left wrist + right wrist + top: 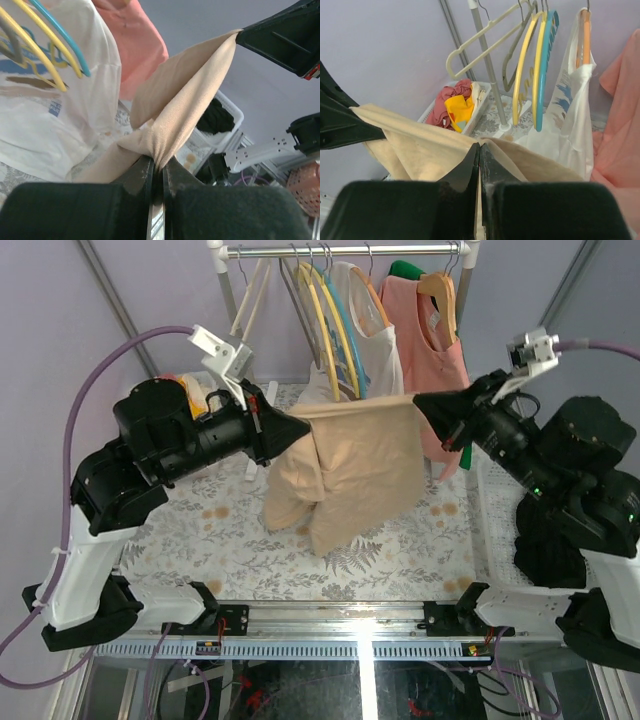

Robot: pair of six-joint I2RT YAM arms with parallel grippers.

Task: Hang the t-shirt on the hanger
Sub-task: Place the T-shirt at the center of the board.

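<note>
The tan t-shirt [355, 470] hangs stretched in the air between my two grippers, above the table and just in front of the clothes rack. My left gripper [305, 428] is shut on a bunched fold of its upper edge [159, 162]. At the other end of that edge my right gripper [420, 400] is shut on the cloth [480, 147]. The shirt's body droops below the taut edge. The light-blue hanger [349, 340] hangs on the rail behind the shirt, beside the yellow hangers, and also shows in the right wrist view [543, 65].
The rack rail [340, 252] carries cream hangers [255, 300], yellow hangers [322, 320], a white printed shirt [378, 350] and a salmon-pink top [440, 350]. A basket of clothes [455, 102] stands at the back left. A white basket [490, 500] stands at the right.
</note>
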